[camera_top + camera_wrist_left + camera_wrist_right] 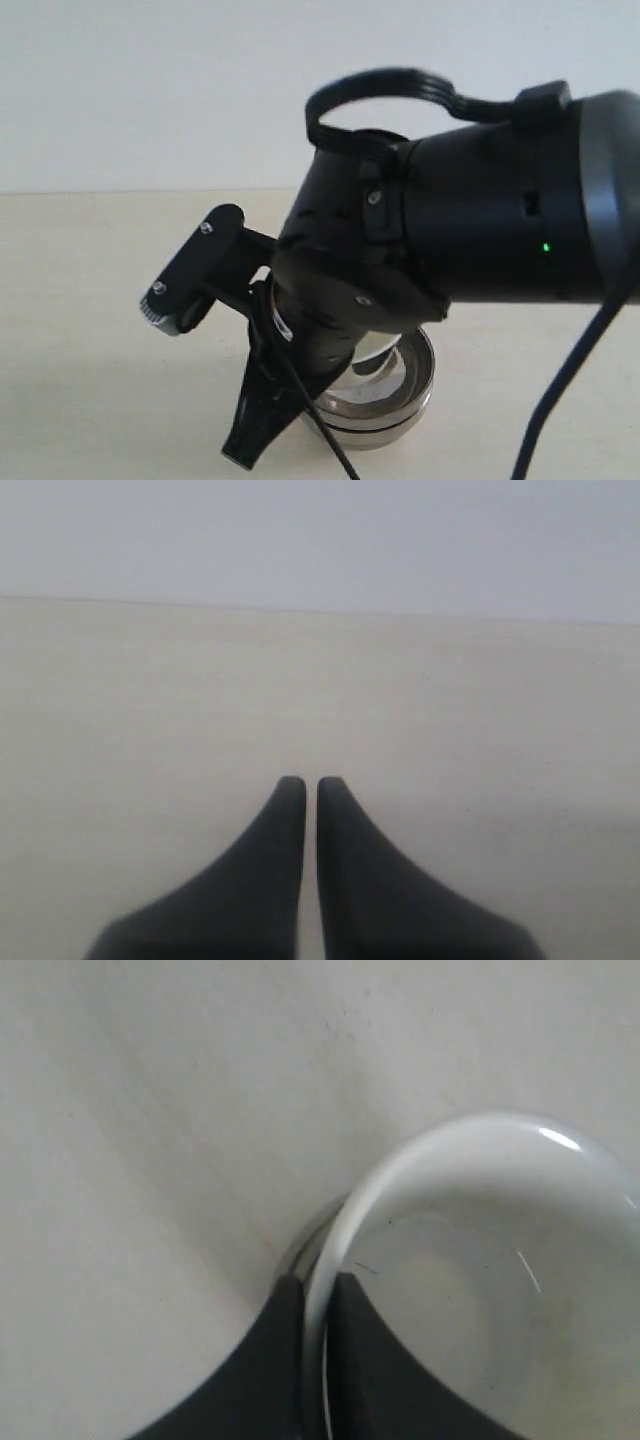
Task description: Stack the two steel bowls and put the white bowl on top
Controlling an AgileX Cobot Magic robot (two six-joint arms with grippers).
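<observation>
1. steel bowls (400,415): seen in the exterior view, on the pale tabletop (90,330) low and right of centre. One is nested in the other, with a bright upper rim above a banded lower wall. The left half of the stack is hidden behind the right arm (480,220).
2. right pincer (318,1290): its dark fingers (270,1360) pinch the rim of the white bowl (480,1290), one finger outside the rim and one inside.
3. white bowl: glossy and mouth up, only partly in the right wrist view. A thin sliver of shiny steel shows just outside and under its rim beside the outer finger, so it sits over the steel bowls. Cannot tell whether it is seated in them or held just above.
4. The exterior view does not show the white bowl clearly because the arm covers that spot.
5. right arm: big, black and very close to the exterior camera. It enters from the right and bends down-left to the stack, with one finger tip pointing at the tabletop just left of the bowls. A green light is lit on its body, and a black cable (565,390) hangs at the right.
6. left pincer (311,783): fingers pressed together with a hairline slit and nothing between them. It is well above bare tabletop, with the light wall (320,530) beyond.
</observation>
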